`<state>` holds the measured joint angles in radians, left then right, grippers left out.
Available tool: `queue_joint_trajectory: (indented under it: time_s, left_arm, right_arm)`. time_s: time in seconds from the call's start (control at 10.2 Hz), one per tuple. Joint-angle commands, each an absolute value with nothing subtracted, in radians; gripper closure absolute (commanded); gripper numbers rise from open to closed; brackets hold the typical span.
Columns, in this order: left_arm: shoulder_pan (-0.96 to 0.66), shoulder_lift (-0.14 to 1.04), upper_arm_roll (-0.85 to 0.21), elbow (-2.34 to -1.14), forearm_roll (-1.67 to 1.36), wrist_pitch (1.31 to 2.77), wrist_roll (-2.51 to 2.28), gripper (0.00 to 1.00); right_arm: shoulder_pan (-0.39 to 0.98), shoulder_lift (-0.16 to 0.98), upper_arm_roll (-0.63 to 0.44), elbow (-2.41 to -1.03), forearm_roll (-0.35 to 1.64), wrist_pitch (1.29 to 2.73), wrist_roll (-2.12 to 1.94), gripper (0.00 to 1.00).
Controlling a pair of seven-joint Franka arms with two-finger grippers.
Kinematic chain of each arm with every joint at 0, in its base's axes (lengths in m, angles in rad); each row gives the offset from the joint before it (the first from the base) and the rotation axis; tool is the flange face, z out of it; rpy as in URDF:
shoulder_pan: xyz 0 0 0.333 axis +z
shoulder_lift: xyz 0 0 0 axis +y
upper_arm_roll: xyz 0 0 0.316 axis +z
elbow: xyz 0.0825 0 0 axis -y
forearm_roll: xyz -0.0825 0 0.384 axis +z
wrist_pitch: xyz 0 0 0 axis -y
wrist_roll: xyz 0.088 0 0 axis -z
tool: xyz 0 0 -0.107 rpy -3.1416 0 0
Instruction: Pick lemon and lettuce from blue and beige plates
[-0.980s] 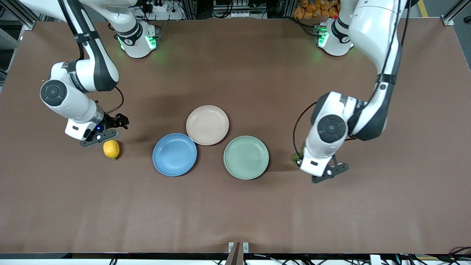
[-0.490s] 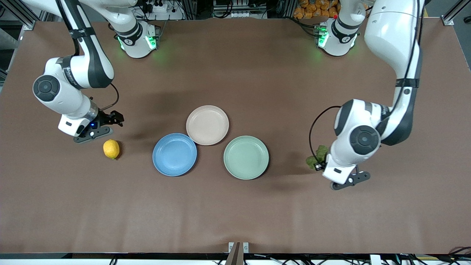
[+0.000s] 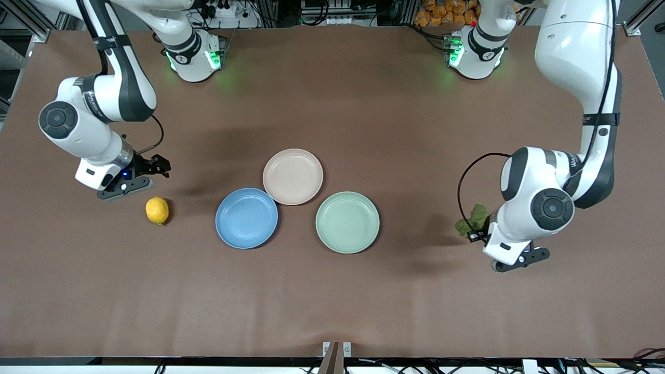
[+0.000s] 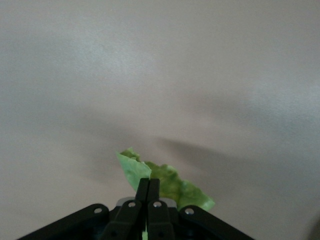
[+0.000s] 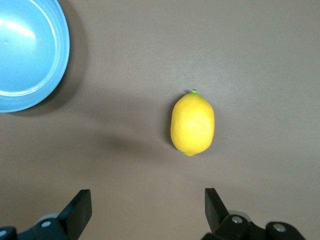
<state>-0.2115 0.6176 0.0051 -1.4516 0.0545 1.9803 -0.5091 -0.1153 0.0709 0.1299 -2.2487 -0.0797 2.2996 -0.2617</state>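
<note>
Half the lettuce (image 3: 471,220) arm-hidden

Yellow lemon (image 3: 157,210), green lettuce (image 3: 470,221), brown table (image 3: 332,301).

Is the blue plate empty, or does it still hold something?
Empty. The round mid-blue plate shows only its bare inside in the front view; the small yellow lemon lies on the brown table beside it.

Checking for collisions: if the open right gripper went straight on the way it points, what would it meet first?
Probably the bare brown table just short of the small oval yellow lemon; the right gripper might clip it, depth being unclear.
</note>
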Motion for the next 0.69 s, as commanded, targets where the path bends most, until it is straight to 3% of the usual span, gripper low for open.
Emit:
queue_joint_trajectory:
  time_s: [0.0, 0.1, 0.59]
  left_arm:
    - [-0.198, 0.566, -0.005, -1.456, 0.014, 1.893, -0.476, 0.68]
    - [-0.193, 0.565, -0.002, -1.459, 0.014, 1.888, -0.469, 0.01]
    - [-0.146, 0.545, -0.005, -1.460, 0.008, 1.810, -0.469, 0.00]
  right_arm:
    - [-0.138, 0.011, 0.140, -2.283, -0.097, 2.287, -0.264, 0.00]
    - [-0.138, -0.004, 0.140, -2.283, -0.097, 2.275, -0.264, 0.00]
    - [-0.138, -0.021, 0.140, -2.276, -0.097, 2.264, -0.262, 0.00]
